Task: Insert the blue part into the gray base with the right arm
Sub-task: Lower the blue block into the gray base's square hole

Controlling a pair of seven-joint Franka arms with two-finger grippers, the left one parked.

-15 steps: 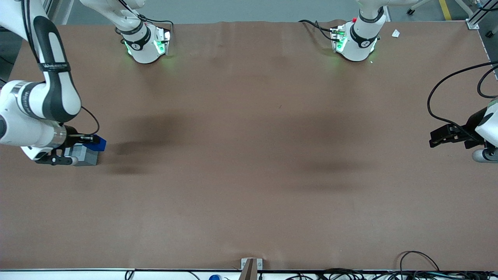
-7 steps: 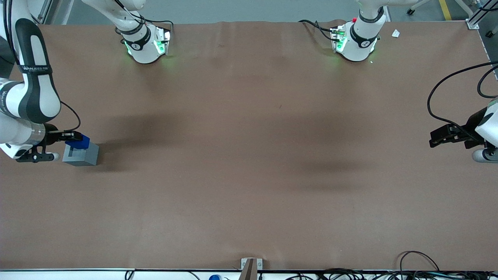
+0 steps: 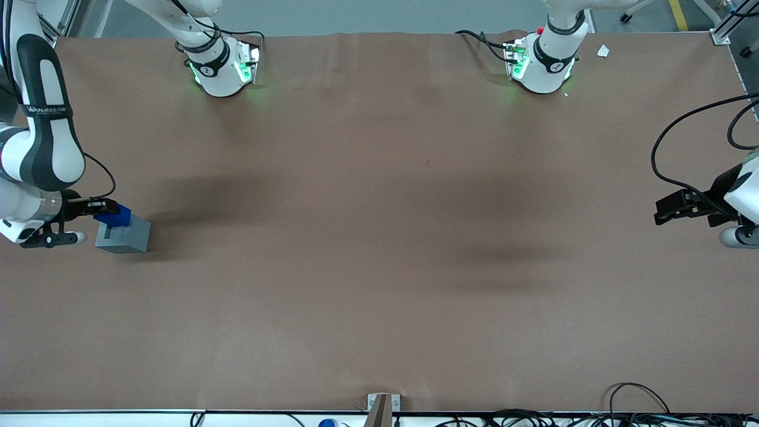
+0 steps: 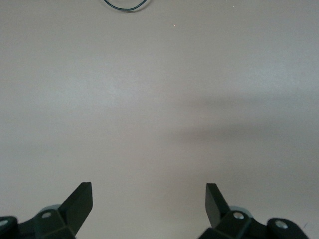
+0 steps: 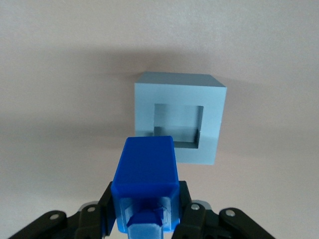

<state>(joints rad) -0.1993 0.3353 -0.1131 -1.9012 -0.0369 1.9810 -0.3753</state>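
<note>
- In the right wrist view the gripper (image 5: 144,219) is cut off at the frame edge, so only the black finger bases show on either side of the blue part (image 5: 146,172); the fingers are clamped on it.
- The part's narrower stub points back toward the camera, and its broad end faces the gray base (image 5: 179,119).
- The blue part covers a strip of the base's nearer rim and a bit of the square socket. The rest of the socket is open to view, with its inner walls in shade.
- Whether the part touches the base cannot be told from the wrist view; it looks held above it, offset toward the wrist.
- In the front view the gripper (image 3: 98,206) sits at the working arm's end of the table (image 3: 379,249), holding the blue part (image 3: 116,216) above the upper edge of the gray base (image 3: 124,236).
- The right arm (image 3: 41,148) is cut off by the frame edge, but its wrist leaves the gripper's body in view.
- A thin black cable (image 3: 105,173) loops from the arm down to the gripper.
- A dark shadow (image 3: 201,204) lies on the brown table beside the base.
</note>
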